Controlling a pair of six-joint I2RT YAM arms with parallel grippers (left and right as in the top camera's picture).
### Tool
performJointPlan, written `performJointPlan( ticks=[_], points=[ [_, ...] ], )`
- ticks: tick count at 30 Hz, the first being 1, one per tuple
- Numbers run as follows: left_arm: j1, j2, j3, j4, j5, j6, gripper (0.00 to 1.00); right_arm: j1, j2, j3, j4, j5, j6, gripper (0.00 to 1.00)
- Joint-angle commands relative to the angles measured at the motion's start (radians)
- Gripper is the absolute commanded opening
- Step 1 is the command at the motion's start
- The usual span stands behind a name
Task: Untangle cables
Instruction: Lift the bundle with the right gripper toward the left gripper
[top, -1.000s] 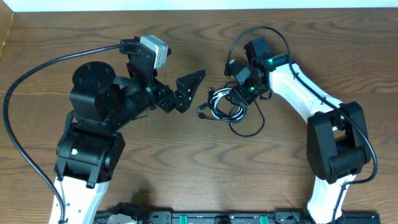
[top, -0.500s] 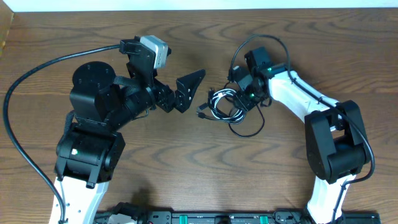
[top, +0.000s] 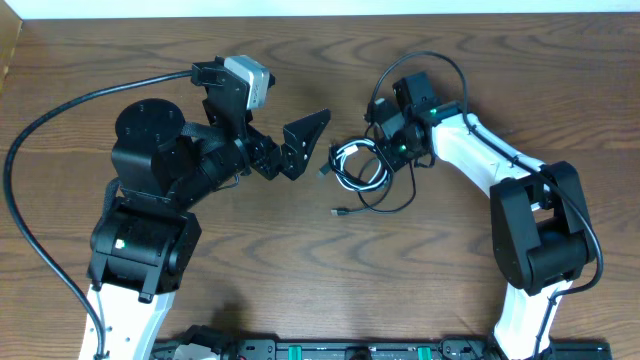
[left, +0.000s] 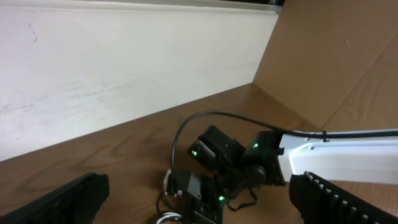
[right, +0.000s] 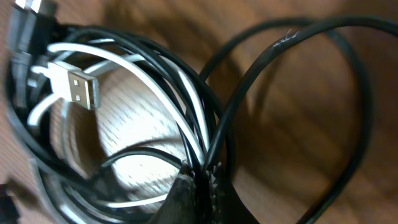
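Observation:
The cables (top: 358, 172) lie as a tangled bundle of black and white cords at mid-table. One loose black plug end (top: 340, 212) sticks out toward the front. My right gripper (top: 386, 157) is at the bundle's right side. In the right wrist view, that gripper (right: 200, 179) is shut on several black and white strands. A white USB plug (right: 79, 91) and a wide black loop (right: 292, 37) lie beyond it. My left gripper (top: 300, 148) hovers open just left of the bundle and holds nothing. The left wrist view shows that gripper's (left: 199, 204) fingers wide apart, with a bit of white cable (left: 166, 218) below.
Wooden table (top: 300, 260) all around. The left arm's thick black supply wire (top: 40, 150) curves along the left side. The right arm's own black wire (top: 420, 55) arcs above its wrist. A pale wall (left: 124, 62) and a cardboard panel (left: 336, 56) stand beyond the table.
My right gripper has closed on the cable strands. The bundle has shifted slightly, and a black plug end now trails out toward the front. The left arm has not moved.

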Motion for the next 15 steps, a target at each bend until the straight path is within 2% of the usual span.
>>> performJointPlan(
  ticks=[1,15],
  points=[
    [0.000,0.002,0.025,-0.003,-0.022,-0.009,0.98,0.009,-0.042,0.080,-0.010,-0.040,0.017,0.01],
    [0.000,0.119,0.025,-0.010,-0.048,-0.005,0.98,0.008,-0.247,0.157,-0.041,-0.058,0.016,0.01]
  ],
)
